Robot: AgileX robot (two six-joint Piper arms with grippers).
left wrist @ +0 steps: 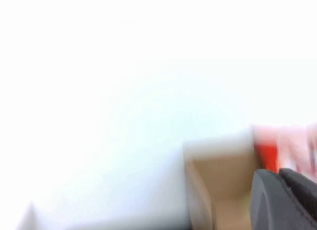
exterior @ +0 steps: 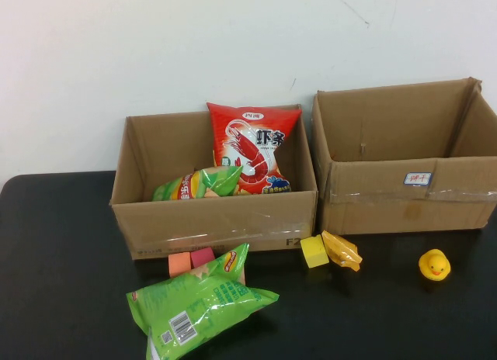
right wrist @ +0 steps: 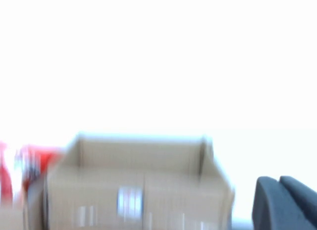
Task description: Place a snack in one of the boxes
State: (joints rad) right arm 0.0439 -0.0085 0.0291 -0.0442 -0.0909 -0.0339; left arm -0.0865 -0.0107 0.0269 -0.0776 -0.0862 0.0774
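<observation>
Nearest the front edge of the black table (exterior: pixel 62 282), left of centre, lies the green snack bag (exterior: pixel 198 306), flat on its side with its barcode up and nothing holding it. Just behind it, touching or nearly so, sit an orange block (exterior: pixel 179 263) and a pink block (exterior: pixel 203 256), tight against the left box's front wall.

Neither arm shows in the high view. The left pincer (left wrist: pixel 285 200) appears only as a dark edge in its wrist view, raised and facing the left box; the right pincer (right wrist: pixel 287 202) likewise, facing the right box. Both are shut, holding nothing.

Middle ground: a yellow block (exterior: pixel 314 251) and a yellow wrapper (exterior: pixel 342 250) in front of the boxes, near where they meet, a rubber duck (exterior: pixel 435 264) toward the right edge.

At the back, the left box (exterior: pixel 155 220) already holds a red shrimp-chip bag (exterior: pixel 250 150) and a green bag (exterior: pixel 198 183); the right box (exterior: pixel 373 209) looks empty.

My read: grab the green snack bag at its puffed middle from above, lift well clear of the blocks and box wall, then release over an open box.
</observation>
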